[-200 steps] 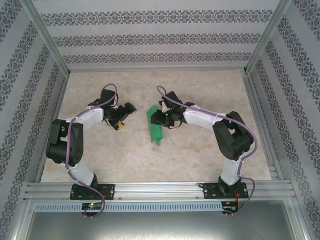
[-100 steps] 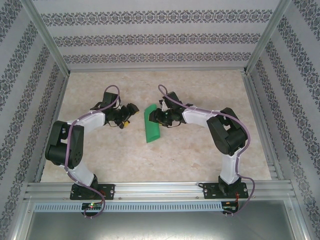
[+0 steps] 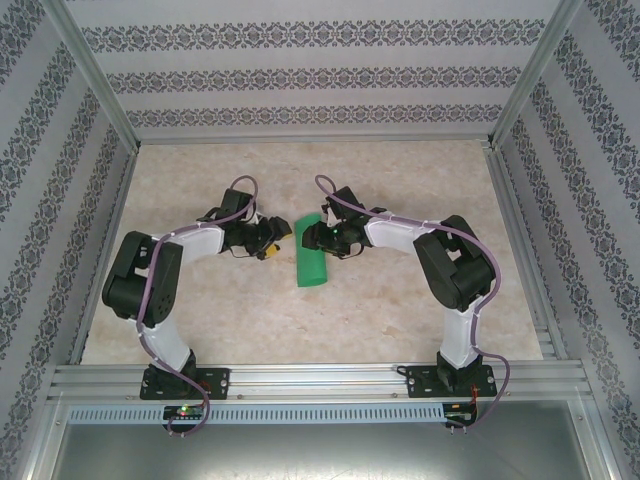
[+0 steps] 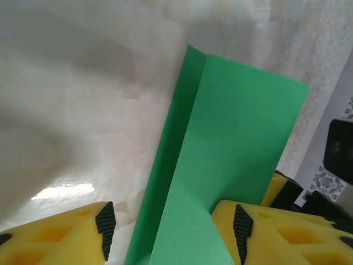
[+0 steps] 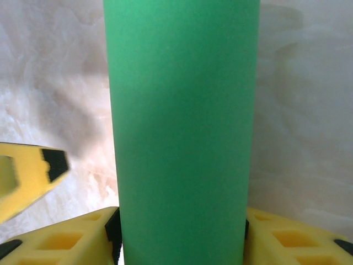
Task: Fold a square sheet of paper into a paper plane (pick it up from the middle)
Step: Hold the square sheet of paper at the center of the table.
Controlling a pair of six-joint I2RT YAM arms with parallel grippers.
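Square sheet of paper (image 3: 310,262), bright green and doubled into a long narrow band, lies near the bench's (image 3: 400,320) middle, pointing from far edge to near edge. The right tool (image 5: 182,232) grips it near its middle, fingers set just as wide as the band. The left tool (image 4: 172,223) gapes wide, the band's layered edge between its fingers (image 4: 105,221), apparently brushing one. Judging by this, creasing comes next: hold the right steady and close the left squarely, so the layers stay aligned.
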